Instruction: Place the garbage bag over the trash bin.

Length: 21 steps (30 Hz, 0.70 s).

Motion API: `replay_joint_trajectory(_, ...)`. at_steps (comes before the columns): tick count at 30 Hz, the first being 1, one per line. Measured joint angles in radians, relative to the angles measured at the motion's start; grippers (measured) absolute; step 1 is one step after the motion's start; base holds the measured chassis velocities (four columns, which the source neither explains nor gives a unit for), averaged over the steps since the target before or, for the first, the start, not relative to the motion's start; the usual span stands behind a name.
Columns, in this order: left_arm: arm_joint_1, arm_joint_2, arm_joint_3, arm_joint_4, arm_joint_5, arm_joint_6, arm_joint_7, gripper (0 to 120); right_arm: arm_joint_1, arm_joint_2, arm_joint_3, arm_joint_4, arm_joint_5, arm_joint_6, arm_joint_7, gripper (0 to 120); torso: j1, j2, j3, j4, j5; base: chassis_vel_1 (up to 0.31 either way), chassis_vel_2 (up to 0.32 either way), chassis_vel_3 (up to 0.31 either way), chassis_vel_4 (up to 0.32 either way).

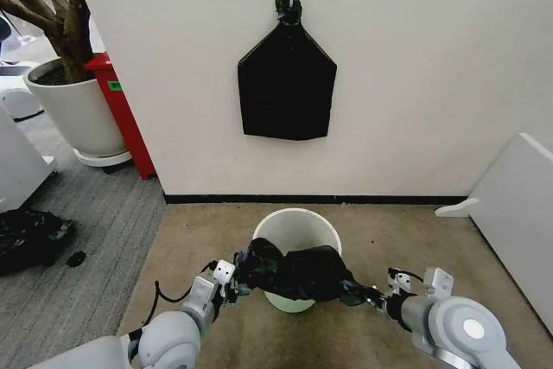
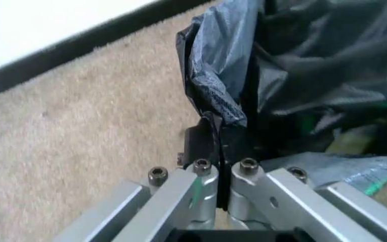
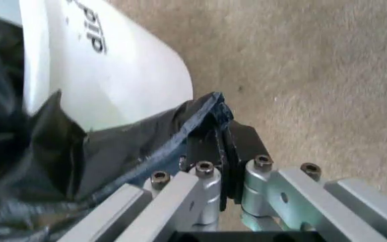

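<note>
The black garbage bag (image 1: 298, 272) hangs bunched across the near rim of the cream-white trash bin (image 1: 298, 229), stretched between both grippers. My left gripper (image 1: 239, 281) is shut on the bag's left edge, beside the bin's left wall. My right gripper (image 1: 361, 294) is shut on the bag's right edge, at the bin's right side. In the left wrist view the wrinkled garbage bag (image 2: 294, 65) runs into the closed left gripper (image 2: 219, 146). In the right wrist view the right gripper (image 3: 221, 146) pinches a fold of the garbage bag (image 3: 113, 151) next to the trash bin's white wall (image 3: 106, 70).
A flat black bundle (image 1: 286, 84) hangs on the white wall behind the bin. A large white plant pot (image 1: 76, 110) and a red object (image 1: 125, 110) stand at the left. A lumpy dark bag (image 1: 30, 238) lies on grey carpet far left. A white panel (image 1: 510, 213) leans at right.
</note>
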Motion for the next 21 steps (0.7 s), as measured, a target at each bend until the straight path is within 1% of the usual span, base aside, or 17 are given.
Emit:
replay_joint_trajectory(6,-0.002,-0.018,-0.001,0.018,0.048,-0.038,0.01,0,0.014,0.009,-0.028,-0.029,-0.112,0.059,-0.113,0,0.0,0.0,0.0,0.0,-0.0001,0.0,0.0,0.0,0.0)
replay_joint_trajectory(12,0.006,-0.02,-0.046,0.039,0.059,-0.065,0.017,0,0.019,0.037,-0.063,-0.064,-0.205,0.125,-0.221,0,0.0,0.0,0.0,0.0,-0.0001,0.0,0.0,0.0,0.0)
replay_joint_trajectory(21,0.017,-0.038,-0.104,0.057,0.047,-0.087,0.015,0,0.033,0.065,-0.065,-0.094,-0.254,0.177,-0.262,0,0.0,0.0,0.0,0.0,0.0,0.0,0.0,0.0,0.0)
